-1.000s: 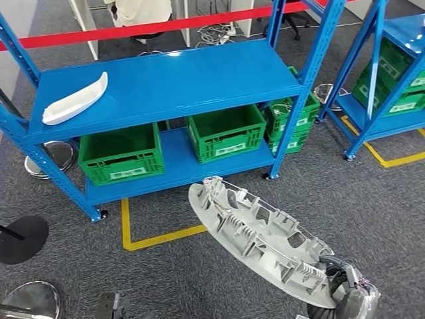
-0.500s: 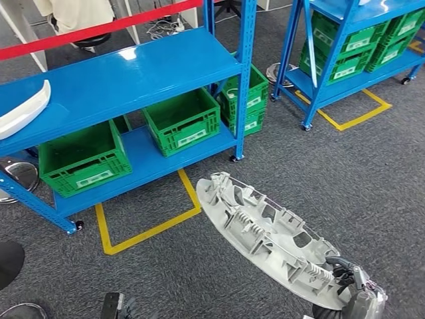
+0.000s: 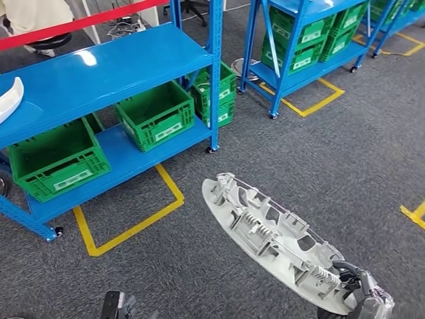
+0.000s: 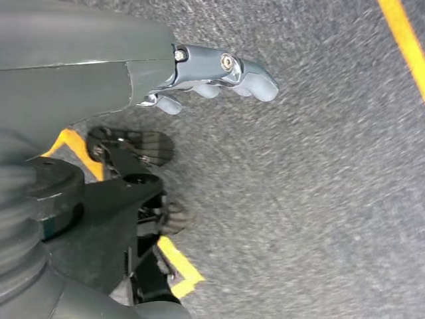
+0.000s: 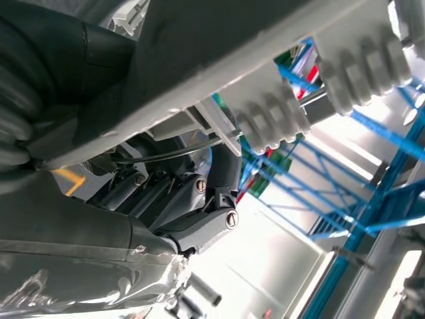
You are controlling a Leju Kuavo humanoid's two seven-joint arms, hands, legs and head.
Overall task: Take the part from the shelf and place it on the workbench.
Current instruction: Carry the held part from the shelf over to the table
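Head view showed my right robot hand (image 3: 362,292) gripping one end of the grey part (image 3: 273,240), off the shelf (image 3: 100,66) and above carpet. My left robot hand (image 4: 210,73) hung empty, fingers loosely extended. Placing on the desk remained.

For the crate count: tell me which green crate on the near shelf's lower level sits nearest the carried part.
The right-hand green crate, beside the shelf's blue corner post; the other crate sits further left.

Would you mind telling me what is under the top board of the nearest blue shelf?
Under the top board of the blue shelf, two open green crates sit on the lower board. Their visible interiors look empty; the board hides the left crate's back part.
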